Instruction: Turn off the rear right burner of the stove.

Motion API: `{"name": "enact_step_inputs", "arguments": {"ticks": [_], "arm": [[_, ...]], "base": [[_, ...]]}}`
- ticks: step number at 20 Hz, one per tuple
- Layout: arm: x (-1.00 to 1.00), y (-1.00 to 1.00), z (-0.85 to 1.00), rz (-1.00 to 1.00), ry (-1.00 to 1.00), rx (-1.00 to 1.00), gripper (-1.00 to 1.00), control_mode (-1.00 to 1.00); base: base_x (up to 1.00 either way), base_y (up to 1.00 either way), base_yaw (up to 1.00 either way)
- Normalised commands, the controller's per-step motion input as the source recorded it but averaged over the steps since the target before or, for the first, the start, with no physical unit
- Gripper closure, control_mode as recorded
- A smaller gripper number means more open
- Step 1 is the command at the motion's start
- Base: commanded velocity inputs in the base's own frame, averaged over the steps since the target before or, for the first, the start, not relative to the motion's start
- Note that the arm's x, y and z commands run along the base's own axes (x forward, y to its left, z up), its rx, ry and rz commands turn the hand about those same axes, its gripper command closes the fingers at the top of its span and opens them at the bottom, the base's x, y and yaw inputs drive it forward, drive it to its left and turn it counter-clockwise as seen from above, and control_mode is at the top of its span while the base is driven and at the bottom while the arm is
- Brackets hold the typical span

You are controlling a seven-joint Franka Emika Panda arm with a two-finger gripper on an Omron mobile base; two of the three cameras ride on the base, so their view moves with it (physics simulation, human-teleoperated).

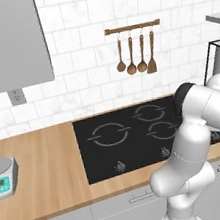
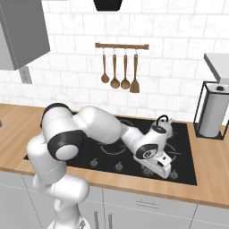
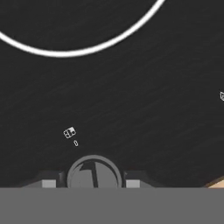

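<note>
Landmark: stove (image 1: 133, 143), one black glass cooktop set into the wooden desk (image 1: 41, 174), under the tiled wall.
Left of stove: one scale (image 1: 3, 178) with a green display, well apart from the glass, near the desk's front edge.
Above left of stove: one wall cabinet (image 1: 7, 43); one outlet (image 1: 16, 96) just below it.
Burner marks on stove: three grey broken rings counted in the left base view; more glass is hidden behind the arm.
Knobs on stove: two small dark round knobs counted in the left base view along the front edge, e.g. (image 1: 120, 166); in the right base view two uncovered, left of the tool, and another at its right.
Above stove: one wooden rail (image 2: 121, 45) on the wall carrying four wooden utensils.
Tool: tool (image 2: 162, 169) low over the stove's front edge, right part. In the hand view one knob (image 3: 94, 173) sits between the two fingertips (image 3: 49, 183); fingers spread either side of it, contact cannot be told.
Right of stove: one paper towel roll (image 2: 214, 115) in a black wire stand, on the desk just beside the glass.
</note>
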Motion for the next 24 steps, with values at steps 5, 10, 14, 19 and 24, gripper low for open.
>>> {"name": "enact_step_inputs", "arguments": {"ticks": [5,10,14,19,24], "arm": [[0.0,-0.17,-0.07,-0.43,0.01,0.07,1.0,-1.0],[0.0,-0.03,-0.08,-0.43,0.0,0.02,1.0,-1.0],[0.0,0.0,-0.09,-0.47,0.0,0.0,1.0,-1.0],[0.0,0.0,-0.15,-0.51,0.0,0.0,1.0,-1.0],[0.0,0.0,-0.18,-0.55,0.0,0.0,1.0,-1.0]], "base": [[0.0,0.0,0.0],[0.0,0.0,0.0],[0.0,0.0,0.0],[0.0,0.0,0.0],[0.0,0.0,0.0]]}}
